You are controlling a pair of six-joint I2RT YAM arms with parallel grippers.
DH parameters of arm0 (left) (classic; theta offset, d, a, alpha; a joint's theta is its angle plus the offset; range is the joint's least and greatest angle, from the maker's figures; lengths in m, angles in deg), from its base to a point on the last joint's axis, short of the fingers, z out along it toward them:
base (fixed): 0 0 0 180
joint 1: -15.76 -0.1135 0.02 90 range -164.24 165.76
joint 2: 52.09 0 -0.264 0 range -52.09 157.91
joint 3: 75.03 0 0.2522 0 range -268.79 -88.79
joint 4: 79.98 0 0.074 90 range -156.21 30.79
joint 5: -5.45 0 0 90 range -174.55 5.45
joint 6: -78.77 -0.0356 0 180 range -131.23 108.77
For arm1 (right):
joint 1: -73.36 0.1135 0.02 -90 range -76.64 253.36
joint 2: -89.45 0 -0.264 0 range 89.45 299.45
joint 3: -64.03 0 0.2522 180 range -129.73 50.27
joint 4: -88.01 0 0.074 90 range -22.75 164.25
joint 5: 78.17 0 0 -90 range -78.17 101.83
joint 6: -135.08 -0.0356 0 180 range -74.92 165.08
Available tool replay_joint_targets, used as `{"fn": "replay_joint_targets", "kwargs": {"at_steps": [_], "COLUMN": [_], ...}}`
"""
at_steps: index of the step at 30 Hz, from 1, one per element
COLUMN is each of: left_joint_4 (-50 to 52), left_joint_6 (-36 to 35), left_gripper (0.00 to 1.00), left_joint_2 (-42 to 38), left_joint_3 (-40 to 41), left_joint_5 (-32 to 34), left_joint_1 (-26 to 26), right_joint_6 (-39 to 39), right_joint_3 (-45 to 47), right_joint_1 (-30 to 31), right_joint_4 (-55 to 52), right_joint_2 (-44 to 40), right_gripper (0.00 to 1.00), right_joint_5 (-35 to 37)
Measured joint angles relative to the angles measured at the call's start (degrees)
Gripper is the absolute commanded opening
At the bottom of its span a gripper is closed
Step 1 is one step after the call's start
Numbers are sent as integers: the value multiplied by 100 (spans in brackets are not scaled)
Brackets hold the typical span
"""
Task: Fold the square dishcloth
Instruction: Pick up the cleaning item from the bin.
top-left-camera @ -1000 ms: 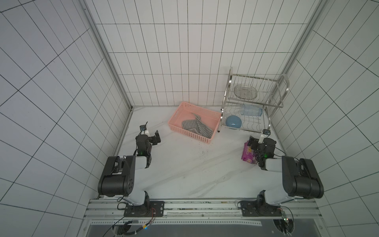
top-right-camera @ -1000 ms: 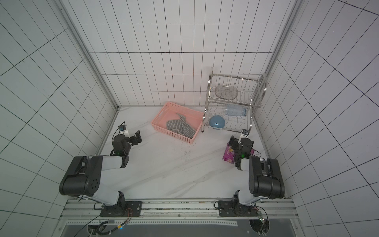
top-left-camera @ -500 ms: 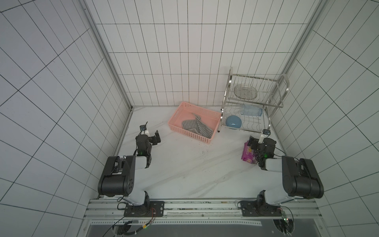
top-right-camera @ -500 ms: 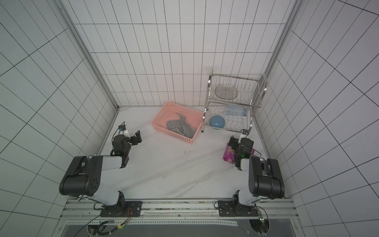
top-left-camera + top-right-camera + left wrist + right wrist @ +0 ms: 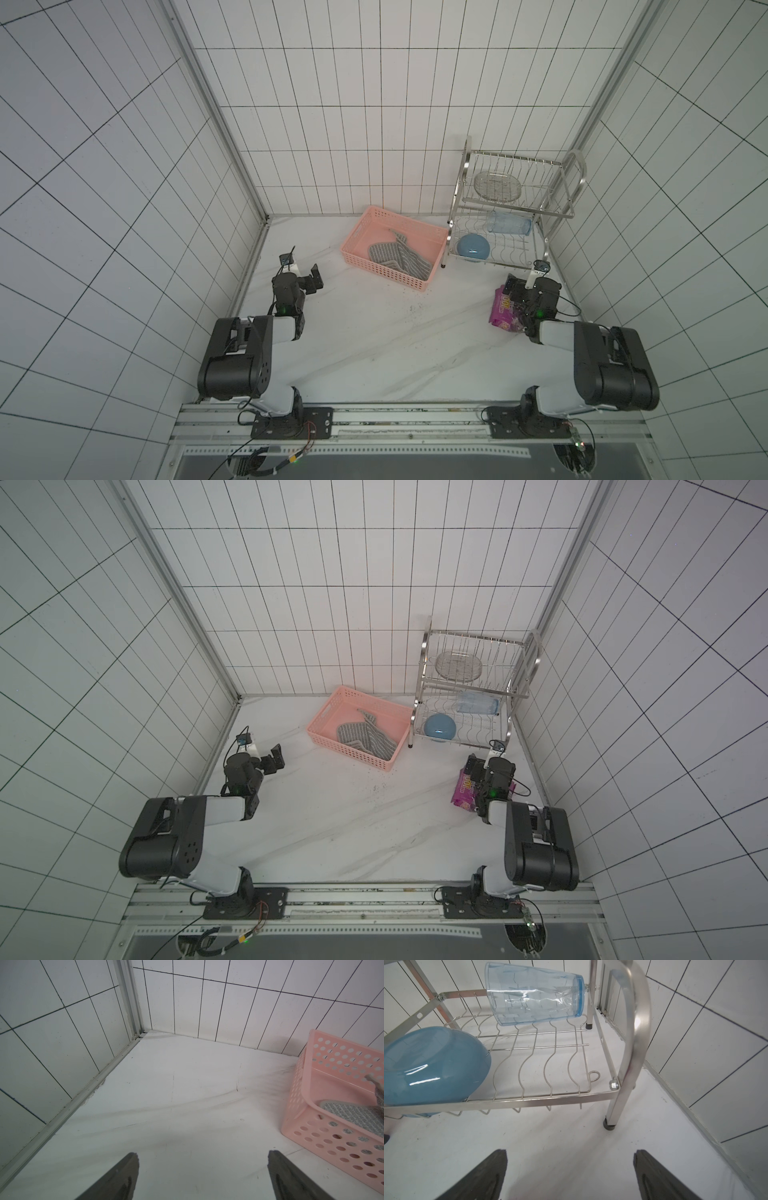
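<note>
Now, with left gripper (image 5: 202, 1153) and right gripper (image 5: 571, 1151) wide and empty, I risk snagging the basket (image 5: 382, 274) while lifting the bunched dishcloth (image 5: 395, 258).

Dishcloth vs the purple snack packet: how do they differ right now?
Colour: the square dishcloth is grey with thin white stripes; the snack packet is purple and printed.
Place: the dishcloth lies inside the pink basket; the packet lies on the table beside the right gripper.
Shape: the dishcloth is rumpled; the packet lies flat.
Shared: neither is held. The right gripper and the left gripper are both open.
</note>
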Motion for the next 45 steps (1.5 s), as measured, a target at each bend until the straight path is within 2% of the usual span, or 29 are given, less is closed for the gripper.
{"fn": "replay_joint_targets", "kwargs": {"at_steps": [8, 15, 18, 21, 24, 27, 32, 36, 45], "left_joint_4": [1145, 2487, 3250, 3654, 4092, 4704, 5576, 6192, 7305], "left_joint_6": [343, 988, 1381, 1735, 2000, 2114, 2184, 2267, 2570], "left_gripper": [98, 98, 98, 98, 98, 98, 98, 98, 98], "left_joint_2": [-953, -1744, -1816, -1692, -1335, -726, 459, 1381, 3738], "left_joint_3": [-391, -968, -1587, -2144, -2763, -3617, -5056, -6100, -8804], "left_joint_5": [219, 409, 146, -448, -885, -1123, -1314, -1360, -1362], "left_joint_1": [-83, -83, -90, -66, 153, 671, 1506, 1965, 2400], "right_joint_6": [-540, -1250, -1384, -1482, -1569, -1609, -1631, -1631, -1648], "right_joint_3": [-487, -1233, -1661, -1982, -2168, -2269, -2439, -2481, -2481], "right_joint_1": [0, 7, 50, 197, 437, 704, 949, 977, 1012], "right_joint_4": [-1580, -3742, -4671, -5320, -5858, -6332, -6793, -6940, -7062], "right_joint_2": [-1504, -2754, -3099, -3244, -3272, -3217, -3021, -2916, -2837], "right_gripper": [99, 99, 99, 99, 99, 99, 99, 99, 99], "right_joint_5": [516, 824, 804, 767, 750, 750, 754, 754, 684]}}
